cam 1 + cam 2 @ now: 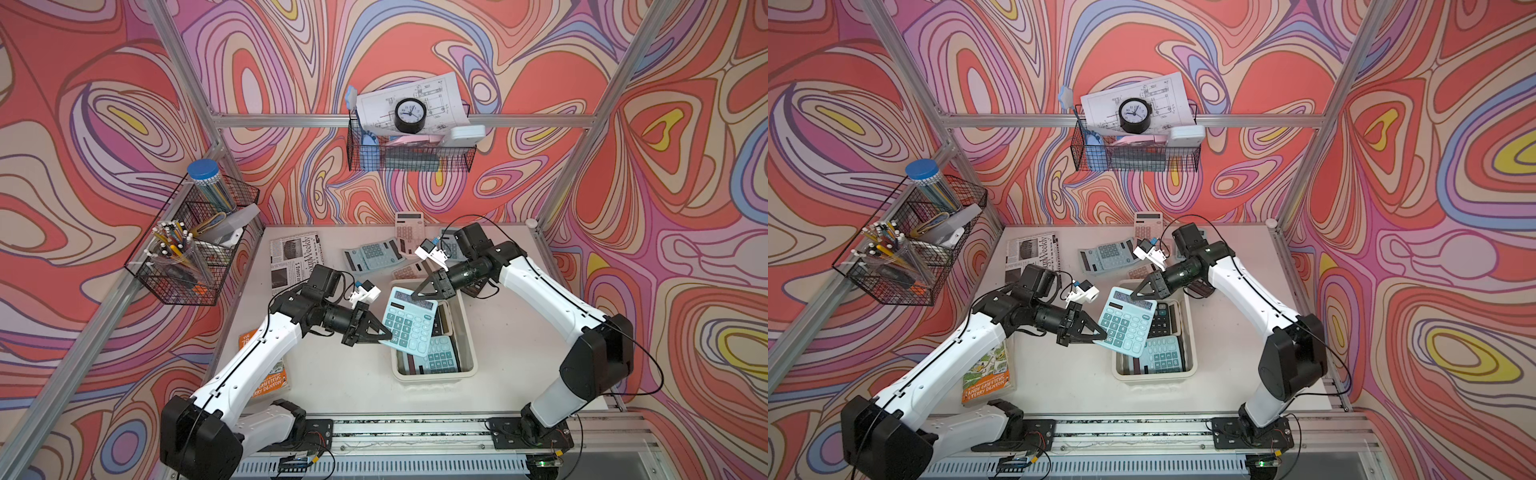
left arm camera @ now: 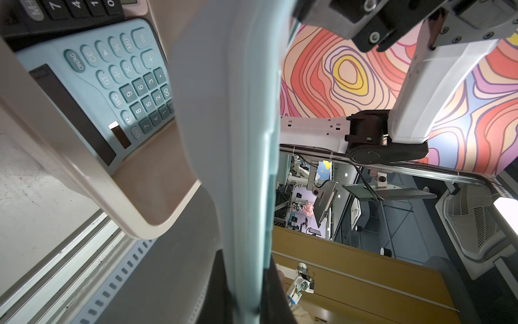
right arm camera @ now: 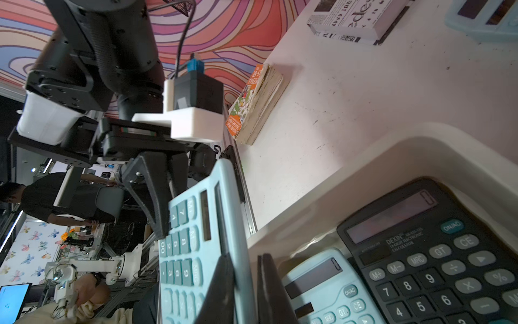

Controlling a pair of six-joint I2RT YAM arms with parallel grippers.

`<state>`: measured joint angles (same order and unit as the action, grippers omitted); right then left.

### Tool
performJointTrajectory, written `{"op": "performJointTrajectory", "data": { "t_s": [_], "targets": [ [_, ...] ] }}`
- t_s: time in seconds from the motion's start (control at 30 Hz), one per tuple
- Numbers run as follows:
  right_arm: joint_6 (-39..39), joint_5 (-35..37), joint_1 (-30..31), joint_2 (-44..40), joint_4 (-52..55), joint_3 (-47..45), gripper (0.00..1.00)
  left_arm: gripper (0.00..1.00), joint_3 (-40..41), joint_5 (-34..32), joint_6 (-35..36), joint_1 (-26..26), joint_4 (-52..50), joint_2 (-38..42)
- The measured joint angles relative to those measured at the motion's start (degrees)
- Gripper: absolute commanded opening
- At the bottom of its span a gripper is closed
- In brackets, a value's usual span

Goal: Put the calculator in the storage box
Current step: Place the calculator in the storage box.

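Now your left gripper (image 1: 387, 336) and right gripper (image 1: 416, 296) both pinch the calculator (image 1: 409, 324) over the box (image 1: 434, 375); loosen one, then lower it flat.

calculator (image 1: 409, 322) over storage box (image 1: 432, 375) | book (image 1: 270, 380) left | newspaper (image 1: 291, 257) behind book

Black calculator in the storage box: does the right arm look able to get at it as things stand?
Probably not. The right pincer is shut on the held blue calculator, which the left pincer also grips, and it hangs over the storage box, partly covering the black calculator.
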<state>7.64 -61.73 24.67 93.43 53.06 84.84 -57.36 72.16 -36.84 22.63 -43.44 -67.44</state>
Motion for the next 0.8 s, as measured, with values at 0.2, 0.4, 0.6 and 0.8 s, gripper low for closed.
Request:
{"op": "performJointTrajectory", "data": {
  "t_s": [0.2,0.4,0.6,0.8],
  "targets": [
    [-3.89,2.25,0.26,-1.73,-2.25,-2.01,0.00,0.43,-0.04,-2.38,-0.42,0.04,1.07,-0.20],
    [-10.32,5.92,0.70,-2.93,-6.01,-5.05,0.00,0.64,-0.07,-6.88,-1.22,0.04,3.72,-0.17],
    [-18.08,11.21,0.81,-6.38,-10.38,-7.30,0.00,0.80,-0.13,-12.59,-1.55,-0.13,4.68,0.52],
    [-25.05,18.73,-0.39,-12.98,-13.25,-10.58,0.00,0.93,-2.16,-20.31,-2.01,-0.24,4.50,3.80]
  ]
}}
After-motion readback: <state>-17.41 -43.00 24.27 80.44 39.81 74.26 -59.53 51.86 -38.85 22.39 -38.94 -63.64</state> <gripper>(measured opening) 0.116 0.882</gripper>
